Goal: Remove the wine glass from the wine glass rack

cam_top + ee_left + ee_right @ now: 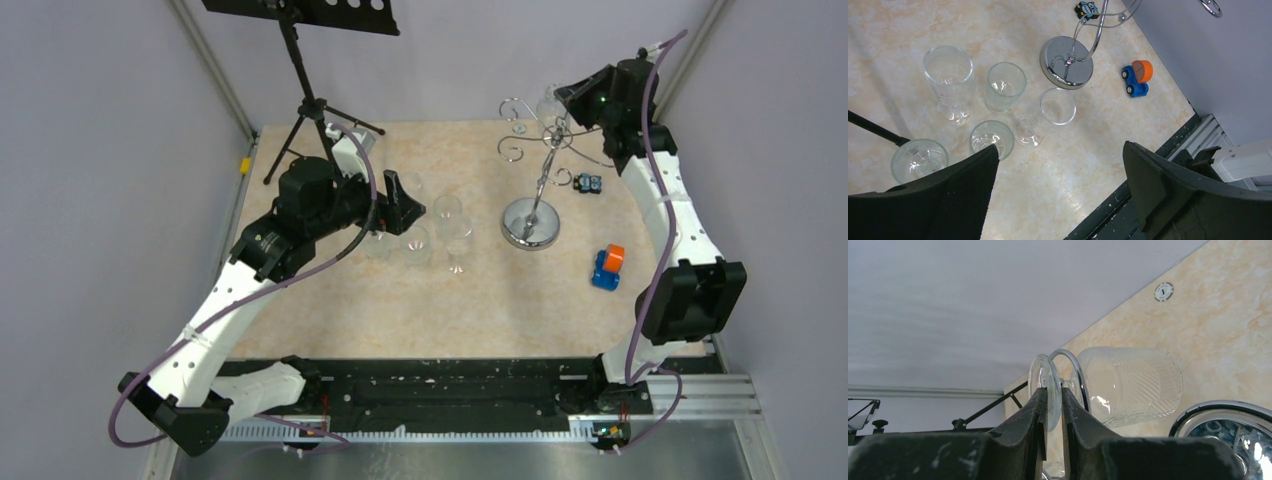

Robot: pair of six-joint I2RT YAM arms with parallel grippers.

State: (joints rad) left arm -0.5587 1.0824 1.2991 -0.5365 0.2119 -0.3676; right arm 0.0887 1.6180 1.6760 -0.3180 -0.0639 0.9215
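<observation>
The chrome wine glass rack [532,222] stands at the back right of the table, with a disc base, thin pole and scroll arms; its base also shows in the left wrist view [1066,62]. A clear ribbed wine glass [1133,385] hangs upside down from a scroll arm at the rack's top [548,105]. My right gripper [1054,392] is shut on the glass's round foot [1044,382], level with the top of the rack [575,100]. My left gripper [1058,160] is open and empty, above the table left of the rack [400,205].
Several clear glasses [1004,86] [450,230] stand in a cluster under and beside my left gripper. A black tripod music stand [300,70] is at the back left. A blue and orange toy truck [607,266] and a small blue toy [588,183] lie right of the rack. A poker chip [1163,291] lies on the table.
</observation>
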